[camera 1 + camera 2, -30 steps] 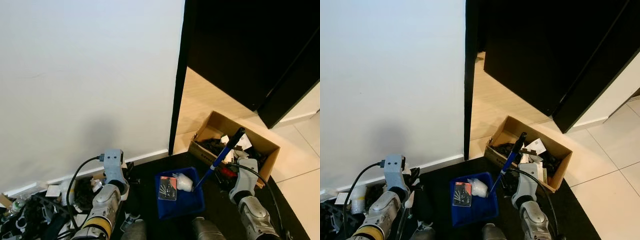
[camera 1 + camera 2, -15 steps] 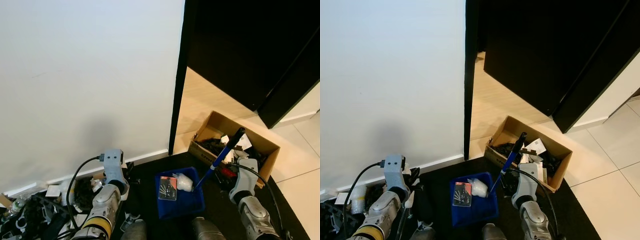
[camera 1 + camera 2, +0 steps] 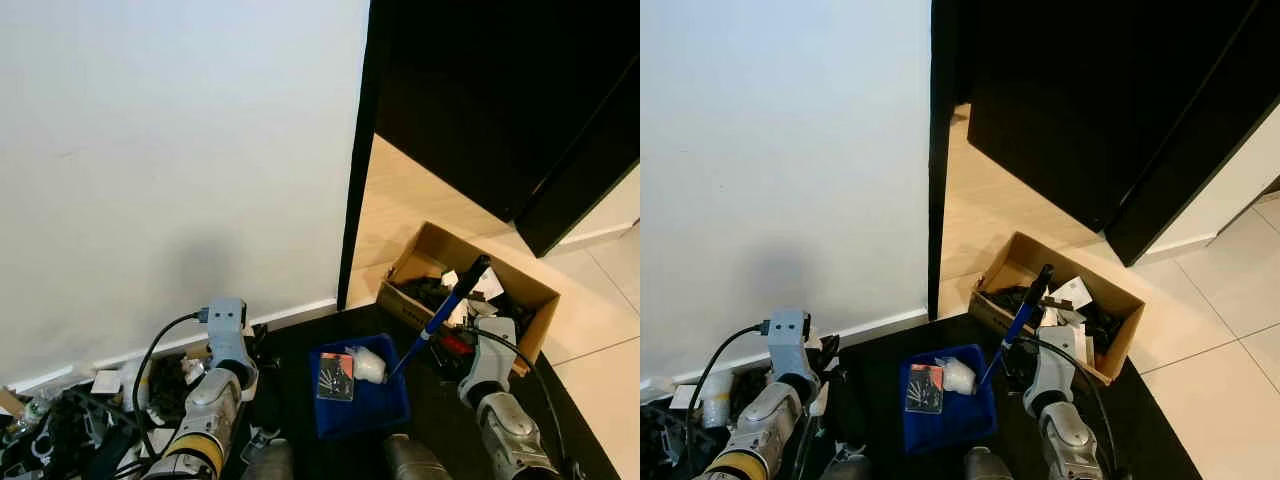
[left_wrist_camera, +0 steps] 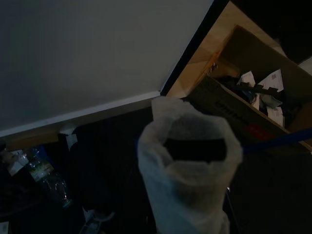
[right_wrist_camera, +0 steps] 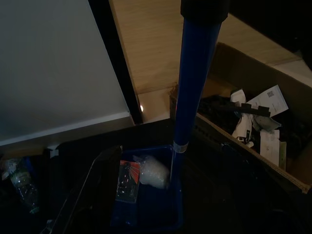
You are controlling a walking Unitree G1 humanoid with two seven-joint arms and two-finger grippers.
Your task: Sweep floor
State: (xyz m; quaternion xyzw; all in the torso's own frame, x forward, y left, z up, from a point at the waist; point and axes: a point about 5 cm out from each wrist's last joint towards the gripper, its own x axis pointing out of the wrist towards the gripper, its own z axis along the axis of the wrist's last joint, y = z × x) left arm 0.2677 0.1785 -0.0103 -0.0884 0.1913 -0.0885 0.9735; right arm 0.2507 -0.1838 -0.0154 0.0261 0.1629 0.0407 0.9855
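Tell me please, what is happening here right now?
The robot stands on a dark mat by a white wall. Its right gripper is open at a blue broom handle that slants down into a blue dustpan. The dustpan holds a white lump and a small packet. A cardboard box of scraps sits by the doorway. The left arm is low beside floor clutter.

Doorway open; cardboard box obstructs threshold
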